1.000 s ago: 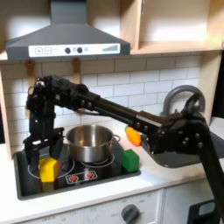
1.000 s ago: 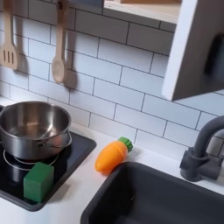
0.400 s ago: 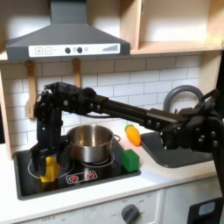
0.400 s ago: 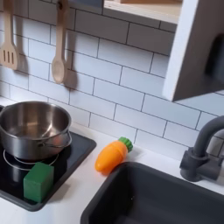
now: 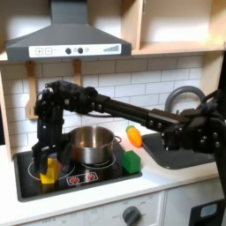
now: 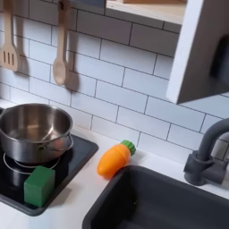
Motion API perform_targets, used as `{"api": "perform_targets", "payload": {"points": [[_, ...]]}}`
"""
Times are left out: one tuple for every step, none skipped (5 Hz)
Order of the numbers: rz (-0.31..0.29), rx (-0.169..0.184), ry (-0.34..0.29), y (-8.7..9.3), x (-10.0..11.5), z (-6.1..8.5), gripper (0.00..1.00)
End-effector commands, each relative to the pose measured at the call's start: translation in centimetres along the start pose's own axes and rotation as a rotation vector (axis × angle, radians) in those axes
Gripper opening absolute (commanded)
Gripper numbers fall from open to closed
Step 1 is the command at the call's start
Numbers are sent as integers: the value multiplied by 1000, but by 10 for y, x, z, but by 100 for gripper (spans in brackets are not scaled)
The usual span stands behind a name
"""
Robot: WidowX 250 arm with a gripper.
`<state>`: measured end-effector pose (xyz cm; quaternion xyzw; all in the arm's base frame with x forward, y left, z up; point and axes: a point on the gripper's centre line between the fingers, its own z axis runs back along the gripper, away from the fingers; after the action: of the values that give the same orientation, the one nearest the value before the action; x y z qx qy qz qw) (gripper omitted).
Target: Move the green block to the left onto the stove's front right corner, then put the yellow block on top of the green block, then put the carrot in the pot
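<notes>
The yellow block [image 5: 49, 170] rests on the black stove [image 5: 88, 180] near its front left in the first exterior view. My gripper [image 5: 45, 162] is lowered over the block, its fingers wide open. The green block [image 5: 131, 161] [image 6: 38, 185] sits on the stove's front right corner in both exterior views. Behind it stands the shiny pot [image 5: 91, 144] [image 6: 34, 131] on a burner. The orange carrot [image 5: 134, 136] [image 6: 114, 157] lies on the white counter between stove and sink.
The dark sink [image 6: 170, 201] with a grey faucet [image 6: 210, 152] lies at the second exterior view's right. A spatula [image 6: 9, 45] and a wooden spoon [image 6: 60, 54] hang on the tiled wall. A range hood [image 5: 66, 40] hangs above the stove.
The gripper stayed low over the yellow block and its fingers stayed wide open. Green block, pot and carrot have not moved.
</notes>
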<state>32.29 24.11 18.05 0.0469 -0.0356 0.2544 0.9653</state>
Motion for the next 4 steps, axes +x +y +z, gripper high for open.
{"api": "perform_targets", "payload": {"points": [[-5,-7,-13,-18,13,0,100],[-1,2,-12,-16,15,-3,100],[1,3,-7,-15,16,-6,100],[1,0,-17,-14,19,-3,100]]}}
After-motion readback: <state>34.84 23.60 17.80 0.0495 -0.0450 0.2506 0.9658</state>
